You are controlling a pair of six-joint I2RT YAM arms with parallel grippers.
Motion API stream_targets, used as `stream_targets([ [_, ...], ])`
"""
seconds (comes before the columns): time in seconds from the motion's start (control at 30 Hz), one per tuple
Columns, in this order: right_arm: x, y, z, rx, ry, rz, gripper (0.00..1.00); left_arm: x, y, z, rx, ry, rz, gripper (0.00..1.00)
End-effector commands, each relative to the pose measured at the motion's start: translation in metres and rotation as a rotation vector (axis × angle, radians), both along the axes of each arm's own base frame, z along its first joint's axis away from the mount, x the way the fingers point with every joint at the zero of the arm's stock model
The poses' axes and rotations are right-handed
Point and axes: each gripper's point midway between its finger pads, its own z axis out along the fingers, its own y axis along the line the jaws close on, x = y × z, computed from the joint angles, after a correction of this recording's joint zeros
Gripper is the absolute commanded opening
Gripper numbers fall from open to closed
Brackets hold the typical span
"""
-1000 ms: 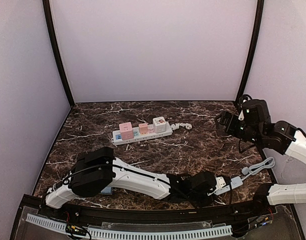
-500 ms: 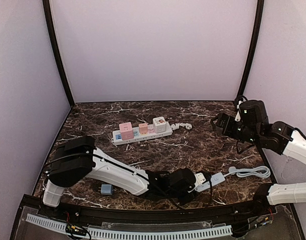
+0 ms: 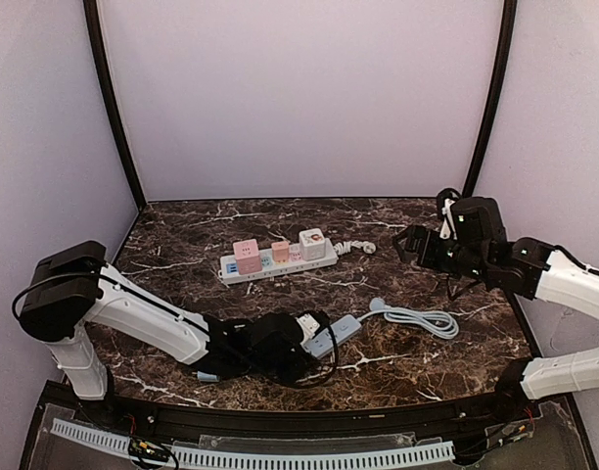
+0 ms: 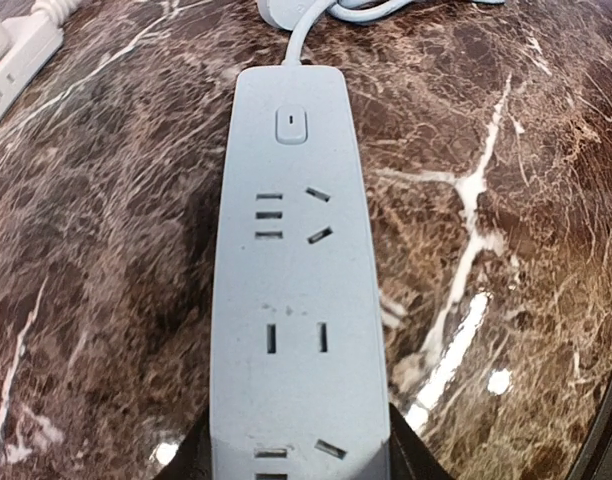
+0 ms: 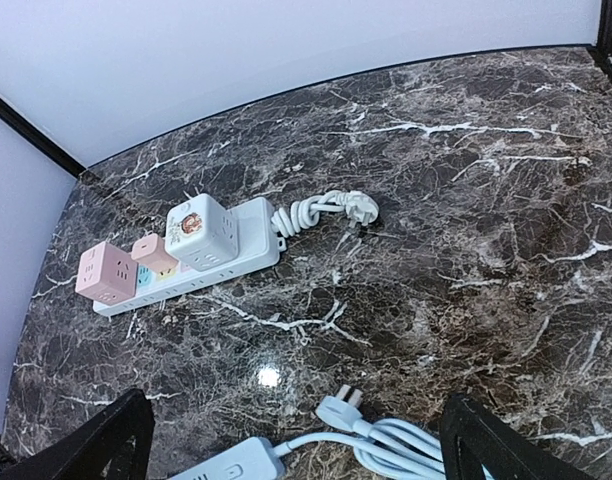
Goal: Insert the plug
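Here, left claw (image 3: 301,341) clenched on the near end of the pale blue power strip (image 4: 291,300), right claw (image 3: 405,243) released at far right; the plug (image 5: 338,408) lies loose right of centre, where any strip shift could drag it from reach.

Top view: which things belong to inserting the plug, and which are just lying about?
Job, likely: blue power strip, in the shut left gripper; loose plug; white power strip.
Lying about: large pink cube, small pink cube and white cube on that strip; bundled cord.
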Motion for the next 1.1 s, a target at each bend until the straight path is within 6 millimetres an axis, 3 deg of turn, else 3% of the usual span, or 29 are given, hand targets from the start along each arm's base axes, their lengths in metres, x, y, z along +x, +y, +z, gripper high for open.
stream_targets([
  [0.0, 0.006, 0.011, -0.004, 0.001, -0.019, 0.039, 0.99, 0.008, 0.051, -0.01, 0.048, 0.048, 0.183, 0.37],
  [0.17, 0.006, 0.014, -0.011, -0.008, -0.006, 0.053, 0.99, 0.008, 0.077, -0.02, 0.051, 0.095, 0.317, 0.41],
  [0.3, 0.002, 0.01, -0.011, -0.008, -0.011, 0.052, 0.99, 0.005, 0.085, -0.027, 0.035, 0.133, 0.365, 0.52],
  [0.47, -0.005, 0.003, -0.01, 0.0, -0.029, 0.05, 0.99, -0.001, 0.088, -0.031, 0.047, 0.167, 0.366, 0.79],
  [0.57, -0.007, 0.0, -0.007, 0.004, -0.037, 0.046, 0.99, -0.005, 0.087, -0.023, 0.067, 0.178, 0.347, 0.97],
  [0.63, -0.009, -0.001, -0.004, 0.005, -0.042, 0.049, 0.99, -0.008, 0.092, -0.013, 0.091, 0.161, 0.345, 0.98],
  [0.87, -0.015, -0.007, 0.0, 0.016, -0.053, 0.048, 0.99, -0.006, 0.148, 0.03, 0.179, 0.09, 0.466, 0.99],
  [0.93, -0.017, -0.008, 0.0, 0.018, -0.056, 0.05, 0.99, -0.011, 0.164, 0.031, 0.208, 0.102, 0.487, 0.97],
  [1.07, -0.02, -0.008, 0.004, 0.028, -0.059, 0.055, 0.99, -0.034, 0.19, 0.015, 0.27, 0.197, 0.479, 0.95],
])
